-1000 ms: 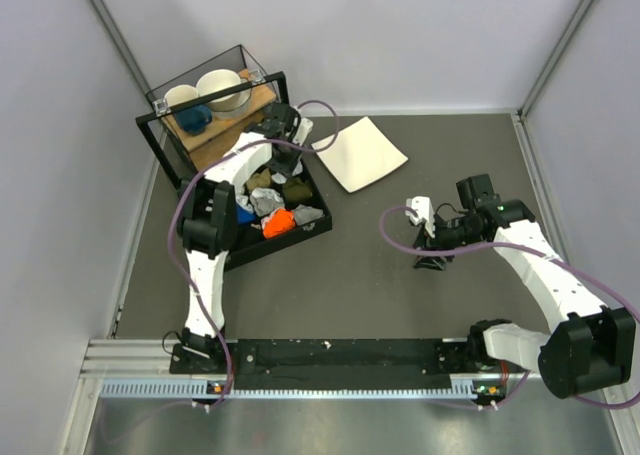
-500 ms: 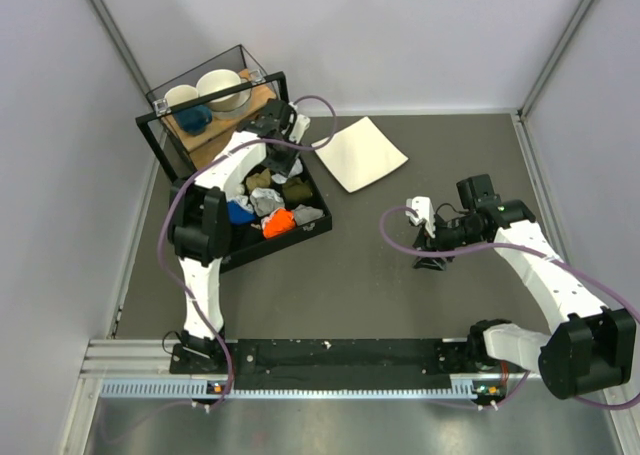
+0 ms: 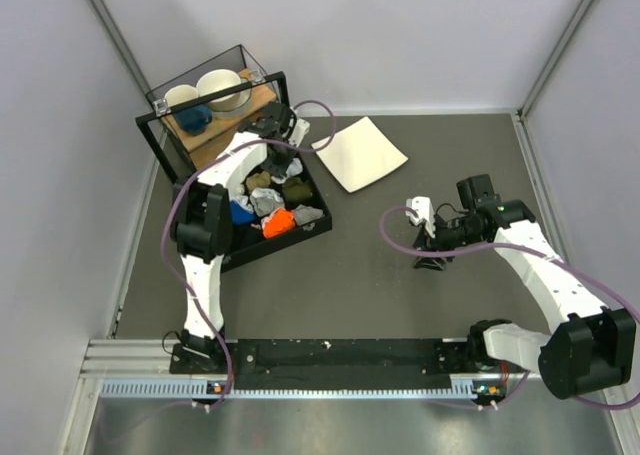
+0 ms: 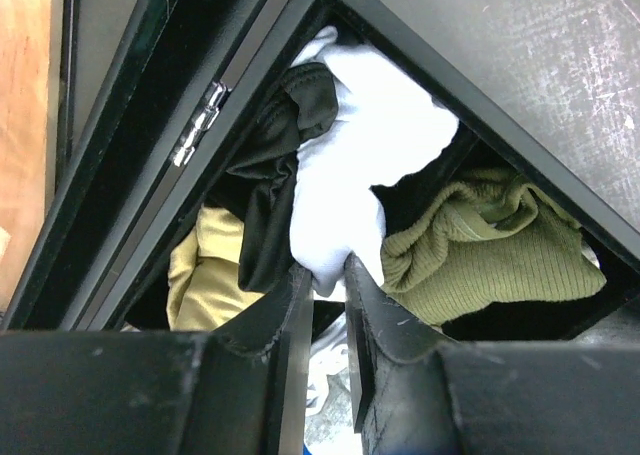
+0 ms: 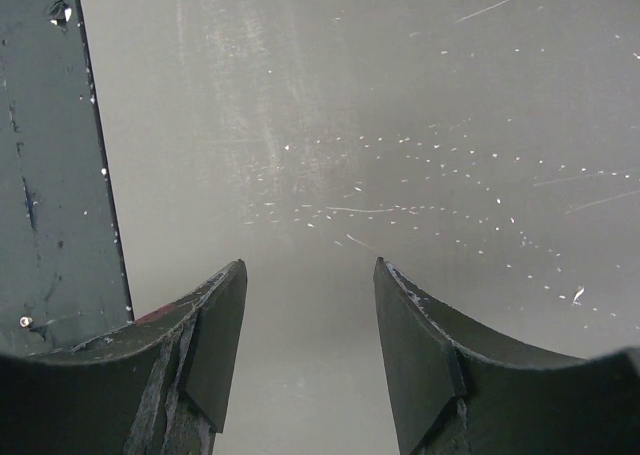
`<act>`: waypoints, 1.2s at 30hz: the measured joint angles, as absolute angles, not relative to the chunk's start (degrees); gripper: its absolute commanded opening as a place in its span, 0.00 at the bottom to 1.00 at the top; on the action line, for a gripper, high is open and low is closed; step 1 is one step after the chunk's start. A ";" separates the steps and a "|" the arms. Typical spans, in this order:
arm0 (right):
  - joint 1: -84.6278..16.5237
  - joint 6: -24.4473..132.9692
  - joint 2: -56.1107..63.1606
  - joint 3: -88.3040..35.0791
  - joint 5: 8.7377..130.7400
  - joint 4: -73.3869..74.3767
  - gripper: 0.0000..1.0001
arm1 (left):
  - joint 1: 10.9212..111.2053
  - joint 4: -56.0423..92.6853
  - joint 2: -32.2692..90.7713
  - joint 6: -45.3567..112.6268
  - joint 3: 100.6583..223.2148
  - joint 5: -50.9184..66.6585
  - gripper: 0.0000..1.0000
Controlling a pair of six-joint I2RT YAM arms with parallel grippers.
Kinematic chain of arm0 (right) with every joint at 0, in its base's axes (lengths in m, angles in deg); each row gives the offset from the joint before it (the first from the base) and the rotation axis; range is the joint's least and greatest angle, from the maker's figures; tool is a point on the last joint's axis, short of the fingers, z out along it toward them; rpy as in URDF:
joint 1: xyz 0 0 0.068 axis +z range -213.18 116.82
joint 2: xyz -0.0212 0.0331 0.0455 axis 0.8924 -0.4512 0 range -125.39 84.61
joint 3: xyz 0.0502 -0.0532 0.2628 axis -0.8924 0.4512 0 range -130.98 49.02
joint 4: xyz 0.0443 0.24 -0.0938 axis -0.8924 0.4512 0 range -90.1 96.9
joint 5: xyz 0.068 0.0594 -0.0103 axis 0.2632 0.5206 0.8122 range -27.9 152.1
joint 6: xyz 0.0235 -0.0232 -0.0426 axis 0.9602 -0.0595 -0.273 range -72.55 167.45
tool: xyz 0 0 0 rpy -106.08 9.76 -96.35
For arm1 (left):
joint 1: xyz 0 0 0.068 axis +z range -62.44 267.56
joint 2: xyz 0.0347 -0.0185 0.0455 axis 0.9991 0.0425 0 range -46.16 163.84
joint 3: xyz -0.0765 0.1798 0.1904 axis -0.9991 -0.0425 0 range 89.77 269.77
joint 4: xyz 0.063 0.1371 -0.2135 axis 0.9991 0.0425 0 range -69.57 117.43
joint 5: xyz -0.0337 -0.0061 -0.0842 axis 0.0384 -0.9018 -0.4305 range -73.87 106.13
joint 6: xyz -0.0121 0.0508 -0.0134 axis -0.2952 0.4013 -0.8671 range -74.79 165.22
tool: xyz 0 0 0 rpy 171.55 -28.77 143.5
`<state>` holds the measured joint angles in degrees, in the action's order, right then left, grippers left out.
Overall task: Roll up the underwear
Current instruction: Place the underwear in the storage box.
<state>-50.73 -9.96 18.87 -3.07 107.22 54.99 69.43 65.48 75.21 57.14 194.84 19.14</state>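
The underwear (image 4: 352,155), a white floppy cloth, lies in the far corner of the black box (image 4: 250,95) among other cloths. My left gripper (image 4: 325,272) reaches down into that corner, and its jaws pinch a fold of the white cloth. In the top view the left gripper (image 3: 274,147) sits over the box's back end and hides part of the cloth. My right gripper (image 3: 432,257) hangs open over bare table at the right, nothing between its fingers (image 5: 215,325).
An olive knit bundle (image 4: 490,245), a black cloth (image 4: 268,185) and a yellow cloth (image 4: 205,270) crowd the white cloth. Orange (image 3: 278,222), blue and grey bundles fill the box. A white square plate (image 3: 362,153) lies behind. A glass case with bowls (image 3: 210,97) stands at back left.
The left gripper has moved slightly toward the box's back corner and its jaws have closed on the white cloth. The right arm has not moved.
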 measured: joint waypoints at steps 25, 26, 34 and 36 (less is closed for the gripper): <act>-50.73 -9.94 18.87 -2.99 107.22 55.01 0.55 | 70.68 71.63 80.74 56.72 202.43 15.53 0.22; -50.73 -9.94 18.89 -2.99 107.22 55.01 0.55 | 70.70 71.93 80.89 56.72 202.74 15.51 0.22; -50.73 -9.94 18.89 -2.99 107.22 55.01 0.55 | 70.68 72.94 81.30 56.83 203.57 15.79 0.22; -50.73 -9.94 18.91 -2.99 107.22 55.01 0.55 | 70.50 73.02 81.37 56.68 203.63 16.51 0.22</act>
